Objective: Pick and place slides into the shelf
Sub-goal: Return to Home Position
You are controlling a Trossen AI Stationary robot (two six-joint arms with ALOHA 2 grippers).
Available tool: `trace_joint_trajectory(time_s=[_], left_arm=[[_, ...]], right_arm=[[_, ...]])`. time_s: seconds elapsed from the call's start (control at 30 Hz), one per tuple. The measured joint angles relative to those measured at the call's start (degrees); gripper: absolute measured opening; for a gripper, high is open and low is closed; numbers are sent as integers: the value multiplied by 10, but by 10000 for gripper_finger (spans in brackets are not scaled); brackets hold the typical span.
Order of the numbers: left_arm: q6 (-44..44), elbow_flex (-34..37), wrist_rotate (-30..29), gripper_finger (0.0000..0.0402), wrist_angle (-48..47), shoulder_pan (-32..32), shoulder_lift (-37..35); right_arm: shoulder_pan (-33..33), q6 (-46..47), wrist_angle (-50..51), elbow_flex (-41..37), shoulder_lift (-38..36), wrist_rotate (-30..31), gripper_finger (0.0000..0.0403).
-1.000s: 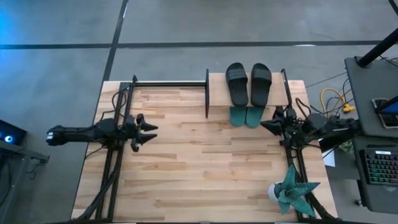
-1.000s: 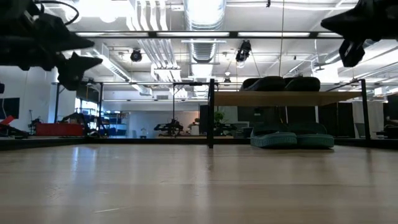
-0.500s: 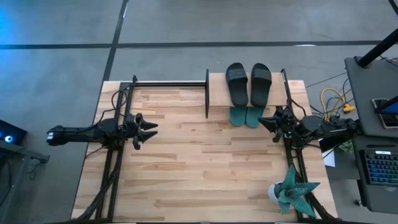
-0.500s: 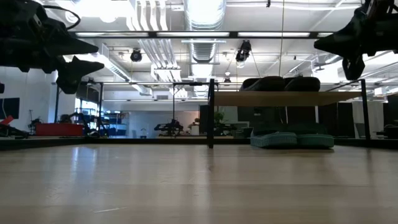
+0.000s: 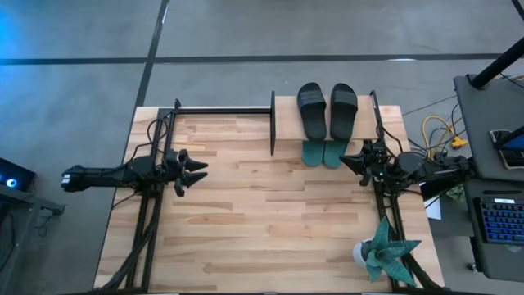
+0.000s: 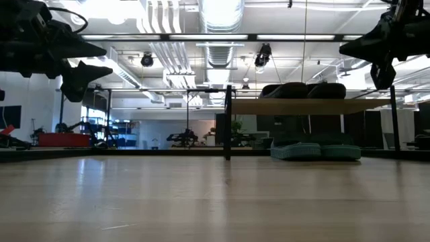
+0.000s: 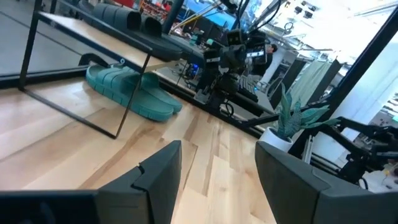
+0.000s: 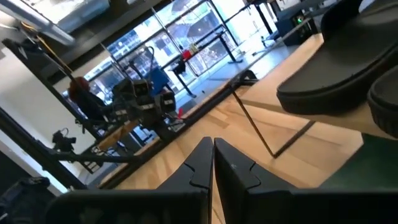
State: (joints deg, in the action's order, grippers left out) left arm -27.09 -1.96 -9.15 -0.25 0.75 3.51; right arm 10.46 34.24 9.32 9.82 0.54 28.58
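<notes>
Over the last second the right gripper [image 5: 350,159] (fingers pressed together, empty) has barely shifted at centre right. The left gripper [image 5: 201,172] gapes empty at centre left. On the plywood-topped, black-framed shelf [image 5: 285,115], upper right, the matte black slides [image 5: 327,109] lie on top and the teal-green slides [image 5: 322,153] underneath, so placing looks finished.

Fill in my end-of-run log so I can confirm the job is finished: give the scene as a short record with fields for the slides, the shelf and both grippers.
black slides: pair side by side on the shelf's top board
teal slides: pair side by side under that board, ends poking out
shelf: at the far edge of the table, right of centre
left gripper: open, empty, above the table's left side
right gripper: shut, empty, raised beside the shelf's right end
plant: near right corner
task state: all four slides placed
</notes>
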Motion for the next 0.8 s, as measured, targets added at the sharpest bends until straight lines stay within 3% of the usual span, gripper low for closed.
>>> trace_joint_trajectory(time_s=[0.13,0.37,0.57,0.8], left_arm=[[7,0,0,191,14,0,-2],[65,0,1,191,22,0,1],[155,3,9,191,22,0,7],[156,14,25,191,24,0,-1]], right_arm=[[0,14,-8,0,0,0,9],[0,-100,-10,-1,0,-2,9],[0,-137,-11,-14,0,-63,9],[0,-149,-27,-46,0,-67,9]])
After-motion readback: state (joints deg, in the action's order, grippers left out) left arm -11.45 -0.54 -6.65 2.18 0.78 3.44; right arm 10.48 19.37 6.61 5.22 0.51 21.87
